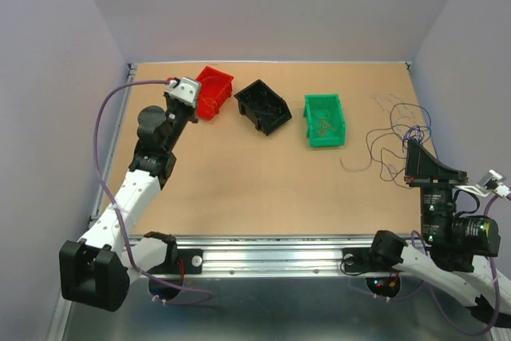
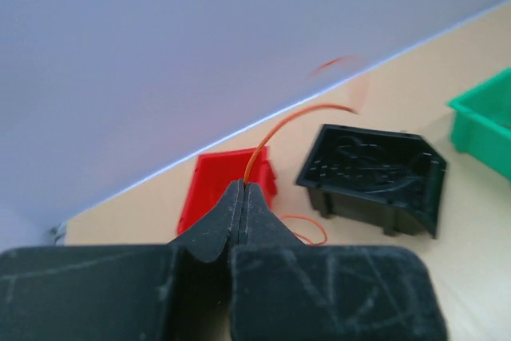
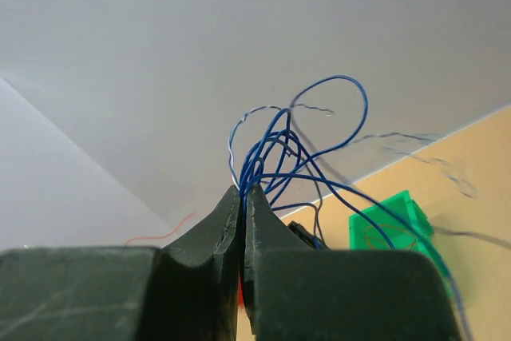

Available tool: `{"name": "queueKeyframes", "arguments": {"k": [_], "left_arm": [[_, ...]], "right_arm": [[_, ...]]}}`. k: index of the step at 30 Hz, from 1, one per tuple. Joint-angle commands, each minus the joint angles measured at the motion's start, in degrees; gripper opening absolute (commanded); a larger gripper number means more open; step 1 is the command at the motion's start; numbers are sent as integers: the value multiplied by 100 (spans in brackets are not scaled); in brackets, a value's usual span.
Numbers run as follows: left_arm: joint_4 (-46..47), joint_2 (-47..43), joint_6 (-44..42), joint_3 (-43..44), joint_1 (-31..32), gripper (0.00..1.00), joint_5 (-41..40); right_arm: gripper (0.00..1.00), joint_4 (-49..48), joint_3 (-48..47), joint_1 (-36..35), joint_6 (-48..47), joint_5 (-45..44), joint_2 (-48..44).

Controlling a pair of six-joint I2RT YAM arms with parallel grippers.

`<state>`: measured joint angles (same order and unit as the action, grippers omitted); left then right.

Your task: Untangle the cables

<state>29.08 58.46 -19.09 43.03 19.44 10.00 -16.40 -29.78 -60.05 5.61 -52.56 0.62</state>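
Note:
The cables are thin wires. My left gripper (image 1: 194, 98) hangs over the red bin (image 1: 215, 90) at the back left. In the left wrist view this gripper (image 2: 243, 187) is shut on a single orange cable (image 2: 279, 127) that arcs up and to the right. My right gripper (image 1: 415, 144) is raised at the right side, shut on a bunch of blue cables (image 3: 307, 129) that loop above its tips (image 3: 246, 190). Loose blue and dark strands (image 1: 391, 145) trail from it down to the table.
A black bin (image 1: 263, 107) and a green bin (image 1: 324, 120) stand in a row beside the red one; the green one holds thin wires. A small orange loop (image 2: 310, 227) hangs in front of the red bin. Walls close in on both sides.

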Motion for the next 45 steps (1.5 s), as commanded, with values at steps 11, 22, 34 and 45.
{"name": "queueKeyframes", "arguments": {"k": [11, 22, 34, 45], "left_arm": [[-725, 104, 153, 487, -1039, 0, 636], [-545, 877, 327, 934, 731, 0, 1666], [650, 3039, 2321, 2920, 2116, 0, -67], [309, 5333, 2199, 5100, 2503, 0, -367]], "right_arm": [[1, 269, -133, -7, -33, 175, 1062], [0, 392, -195, -7, 80, -62, 1019], [1, 753, -37, -7, 204, -730, 105], [0, 779, 60, -6, 151, -1169, 26]]}}
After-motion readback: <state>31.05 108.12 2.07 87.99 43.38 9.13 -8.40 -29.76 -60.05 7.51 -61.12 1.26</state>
